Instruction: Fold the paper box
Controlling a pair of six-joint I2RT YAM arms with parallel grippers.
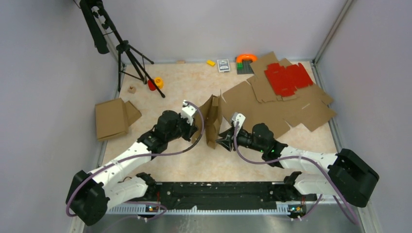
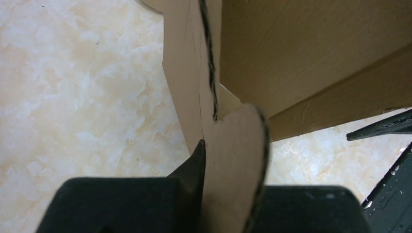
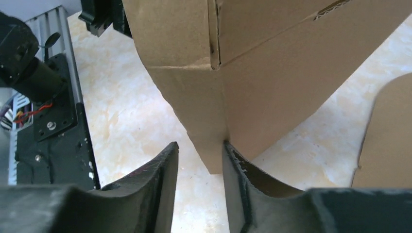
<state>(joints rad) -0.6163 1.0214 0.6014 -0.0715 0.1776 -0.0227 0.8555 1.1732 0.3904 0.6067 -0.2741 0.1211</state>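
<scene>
**A:** How is this fold best done?

**B:** The paper box (image 1: 213,121) is stood upright on the counter (image 1: 194,165). It should be steadied by its rounded tab (image 2: 238,145) while the panel is pressed along the crease, not across it.

**A:** And the end effectors?

**B:** On the box's left, the left end effector (image 2: 226,160) is pressed together, pinching that tab. At the box's lower right corner, the right end effector (image 3: 200,148) is half spread. The corner is seen between its fingers, not clamped.
</scene>
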